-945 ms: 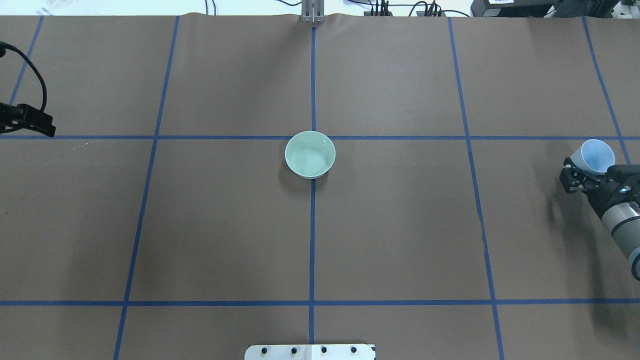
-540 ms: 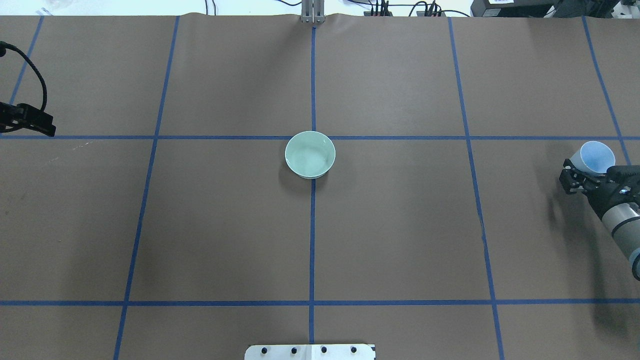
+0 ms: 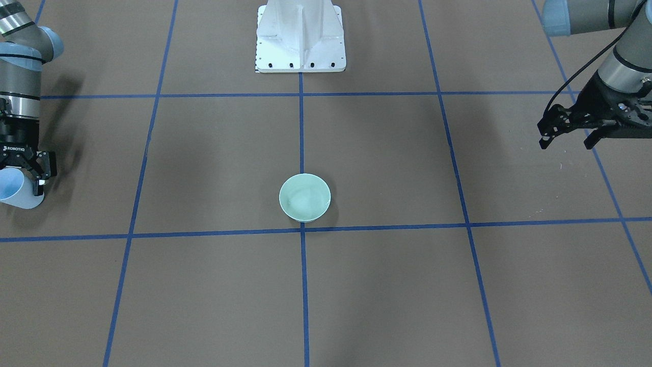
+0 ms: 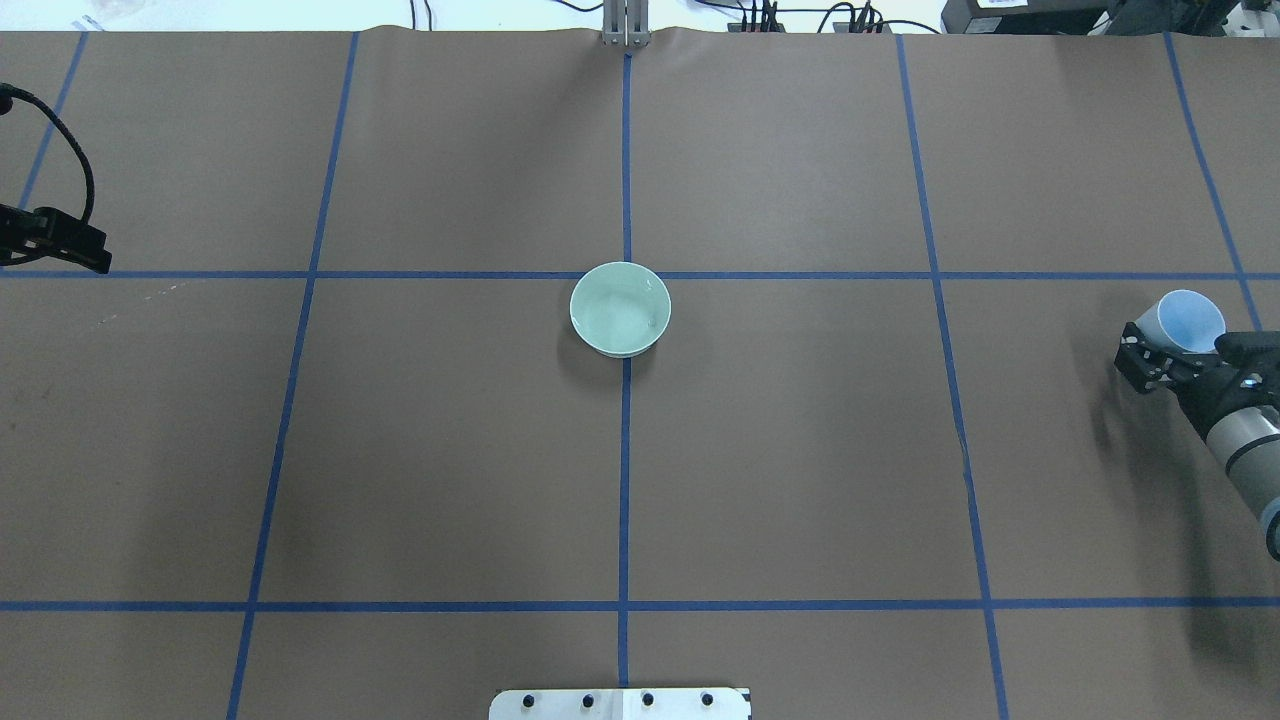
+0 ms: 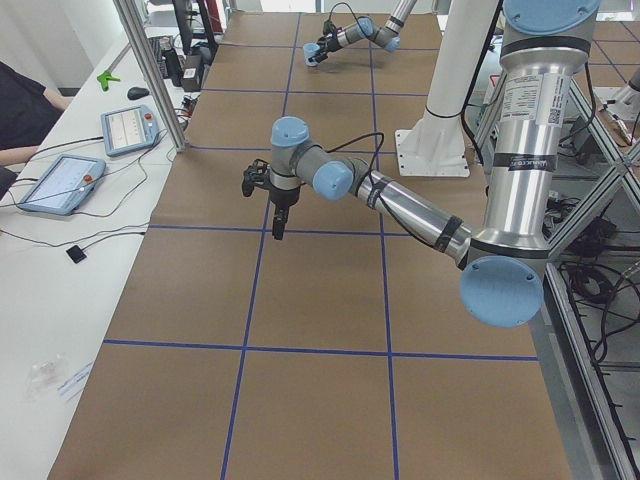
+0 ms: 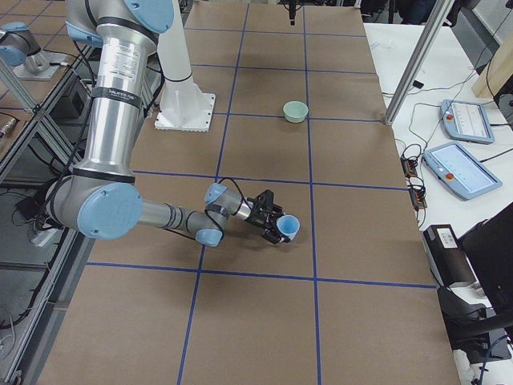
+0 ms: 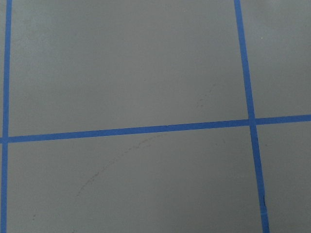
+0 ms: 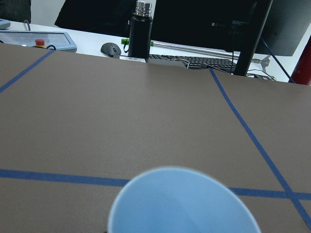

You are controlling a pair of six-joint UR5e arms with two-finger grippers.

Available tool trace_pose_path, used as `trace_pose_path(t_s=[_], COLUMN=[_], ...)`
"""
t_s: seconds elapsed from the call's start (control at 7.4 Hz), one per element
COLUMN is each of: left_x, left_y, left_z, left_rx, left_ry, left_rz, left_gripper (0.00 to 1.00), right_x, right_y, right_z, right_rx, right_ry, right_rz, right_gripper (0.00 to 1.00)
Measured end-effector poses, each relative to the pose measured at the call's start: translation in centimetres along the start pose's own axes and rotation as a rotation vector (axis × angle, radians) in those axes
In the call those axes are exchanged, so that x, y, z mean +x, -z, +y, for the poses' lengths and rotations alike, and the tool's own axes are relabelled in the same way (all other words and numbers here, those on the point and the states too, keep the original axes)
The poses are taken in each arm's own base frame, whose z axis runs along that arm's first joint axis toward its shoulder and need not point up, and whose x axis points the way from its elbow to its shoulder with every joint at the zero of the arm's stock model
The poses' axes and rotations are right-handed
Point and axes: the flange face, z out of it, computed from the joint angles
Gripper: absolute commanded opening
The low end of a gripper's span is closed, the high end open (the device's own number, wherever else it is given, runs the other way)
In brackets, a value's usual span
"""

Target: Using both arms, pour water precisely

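the right gripper (image 4: 1165, 362) has let go of a pale blue cup (image 4: 1185, 322), tilted, at the tabletop's (image 4: 800, 450) right edge. the left gripper (image 3: 565, 133) hangs spread wide and empty at the far left. water (image 4: 620, 315) glints in the central green bowl (image 4: 620, 345).

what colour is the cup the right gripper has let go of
Pale blue; the cup shows best in the right wrist view.

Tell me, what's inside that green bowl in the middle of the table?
The bowl shows faint shiny ripples, seemingly a little water. How deep is unclear.
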Motion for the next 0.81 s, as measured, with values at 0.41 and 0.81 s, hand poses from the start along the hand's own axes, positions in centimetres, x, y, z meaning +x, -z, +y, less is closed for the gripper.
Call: trace_pose_path(t_s=[0.41,0.81], left_x=[0.1,0.1], left_y=[0.1,0.1], left_z=[0.0,0.0], left_rx=[0.002,0.003], left_ry=[-0.001,-0.001], left_rz=[0.001,0.002], left_gripper=[1.00,1.00], right_x=[1.3,-0.3], right_y=[1.0,2.3], right_z=[-0.2,-2.3], right_rx=[-0.005,0.022], right_ry=[-0.009,0.012], right_rz=[-0.023,-0.067], right_gripper=[1.00,1.00])
